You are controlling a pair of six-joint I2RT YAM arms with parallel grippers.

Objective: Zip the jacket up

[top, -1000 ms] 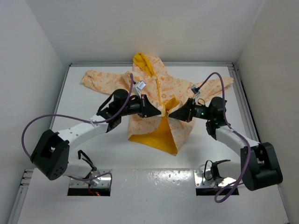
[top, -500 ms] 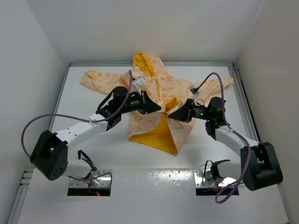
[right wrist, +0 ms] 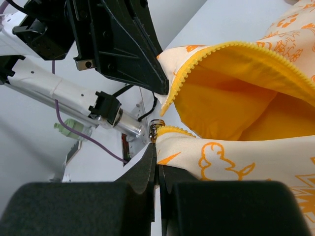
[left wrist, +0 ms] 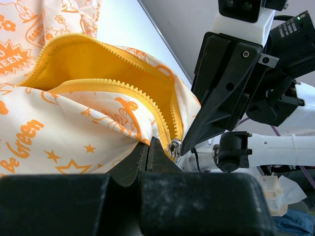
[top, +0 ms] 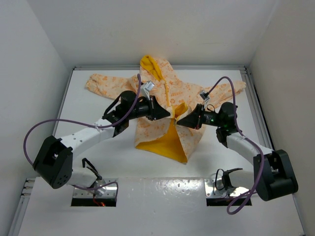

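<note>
The cream and orange jacket (top: 167,91) lies on the white table (top: 98,147), hood at the back, sleeves spread, lower front open and showing yellow lining (top: 170,142). My left gripper (top: 169,116) is shut on the edge of one front panel (left wrist: 74,137), just beside the yellow zipper teeth (left wrist: 123,88). My right gripper (top: 179,120) is shut on the other panel's edge (right wrist: 236,157), with the metal slider (right wrist: 156,127) right at its tips. The slider also shows in the left wrist view (left wrist: 173,146). The two grippers are nearly tip to tip, holding the edges off the table.
White walls close the table at the back and both sides. Two slots with cables lie at the near edge, one on the left (top: 94,189) and one on the right (top: 227,187). Purple cables loop from both arms.
My left gripper has shifted slightly back and up with its jacket edge. The right gripper has barely moved. Both stay shut on the fabric.
</note>
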